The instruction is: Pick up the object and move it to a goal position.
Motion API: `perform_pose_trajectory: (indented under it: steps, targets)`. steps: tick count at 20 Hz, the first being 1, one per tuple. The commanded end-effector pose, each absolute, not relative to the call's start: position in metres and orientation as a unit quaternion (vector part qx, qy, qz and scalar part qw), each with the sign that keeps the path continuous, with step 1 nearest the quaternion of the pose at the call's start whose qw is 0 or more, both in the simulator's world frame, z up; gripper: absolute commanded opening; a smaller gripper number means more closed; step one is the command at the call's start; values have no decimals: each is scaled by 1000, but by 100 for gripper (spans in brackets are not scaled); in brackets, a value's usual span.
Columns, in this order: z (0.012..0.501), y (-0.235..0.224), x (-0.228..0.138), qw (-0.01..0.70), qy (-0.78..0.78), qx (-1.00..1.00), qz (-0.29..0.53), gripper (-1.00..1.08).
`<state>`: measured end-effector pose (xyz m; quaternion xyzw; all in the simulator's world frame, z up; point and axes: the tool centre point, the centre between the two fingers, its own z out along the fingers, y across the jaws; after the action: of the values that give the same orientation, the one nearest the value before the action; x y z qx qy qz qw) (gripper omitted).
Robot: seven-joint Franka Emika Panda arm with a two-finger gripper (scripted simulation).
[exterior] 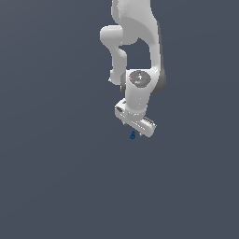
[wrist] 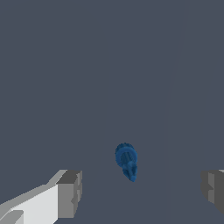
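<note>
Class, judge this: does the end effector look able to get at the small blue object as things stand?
Probably yes. The end effector is open, the blue object lies between its fingers, and nothing blocks the way.

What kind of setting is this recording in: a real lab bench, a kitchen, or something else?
Apparently a bare simulated test scene, not a real room. A flat, featureless grey ground fills both views, and the only things on show are the smooth-shaded white arm, its open gripper and one small blue object.

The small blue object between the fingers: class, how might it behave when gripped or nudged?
The blue object looks rounded at one end and tapered, so it may roll. It is tiny beside the fingers, so probably light and easily knocked aside.
</note>
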<state>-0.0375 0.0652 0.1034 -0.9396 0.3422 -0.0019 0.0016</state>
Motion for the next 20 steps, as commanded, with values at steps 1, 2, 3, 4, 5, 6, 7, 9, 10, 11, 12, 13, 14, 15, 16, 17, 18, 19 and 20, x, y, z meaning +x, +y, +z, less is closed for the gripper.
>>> perform_pose_trajectory:
  steps: [1, 2, 3, 4, 5, 6, 7, 9, 10, 11, 12, 13, 14, 15, 16, 17, 18, 19, 20]
  targets:
    - [100, 69, -41, 1, 361, -933, -1, 100]
    - [98, 70, -43, 1, 366, -930, -1, 100]
    - [97, 71, -44, 1, 372, -928, -1, 100]
    - [96, 72, -45, 1, 376, -927, -1, 100]
    - [95, 73, -46, 0, 380, -925, -1, 100]
    - [95, 73, -47, 0, 384, -923, 0, 100]
    - [94, 74, -47, 0, 387, -922, 0, 100]
    - [93, 75, -48, 0, 391, -920, 0, 100]
    - [93, 75, -49, 0, 392, -920, 0, 100]
    - [93, 75, -49, 0, 393, -919, 0, 100]
    - [93, 75, -49, 0, 393, -919, 0, 100]
    - [93, 75, -49, 0, 391, -920, 0, 100]
    - [92, 75, -49, 0, 391, -920, 0, 100]
    - [91, 75, -49, 0, 391, -920, 0, 100]
    - [90, 75, -49, 0, 391, -920, 0, 100]
    - [87, 75, -49, 0, 392, -920, 0, 100]
    - [84, 75, -49, 0, 392, -920, 0, 100]
    - [81, 75, -49, 0, 392, -920, 0, 100]
    - [77, 75, -49, 0, 392, -920, 0, 100]
